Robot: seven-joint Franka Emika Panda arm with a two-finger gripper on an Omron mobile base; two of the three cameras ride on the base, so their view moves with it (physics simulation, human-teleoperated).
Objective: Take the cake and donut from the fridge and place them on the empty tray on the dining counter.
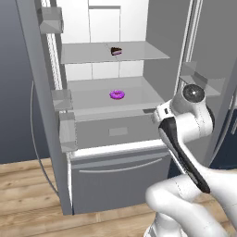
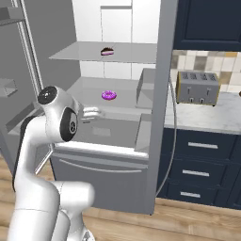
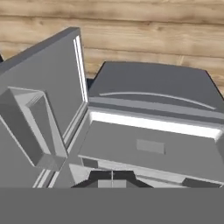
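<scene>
Left base view gives you the fridge (image 1: pixel 115 115) standing wide open, both doors swung out, its white interior and grey shelves bare to you, with the bottom drawer (image 1: pixel 118 178) shut below. Your gripper (image 2: pixel 92 113) sits at the front of the compartment, just over the lip of the lowest shelf, and its jaws are closed together with nothing between them. In the hand view you look down past the dark fingertips (image 3: pixel 111 178) onto the grey crisper front and the curved handle of the drawer, with the wood floor (image 3: pixel 131 26) beyond. On the right base view a toaster (image 2: pixel 197 87) stands on the bench (image 2: pixel 212 117), well off to the right of the gripper. The donut (image 1: pixel 117 94) lies on the middle shelf, a little above and behind the gripper and apart from it. The cake (image 1: pixel 116 51) rests on the top shelf, higher and deeper still.
</scene>
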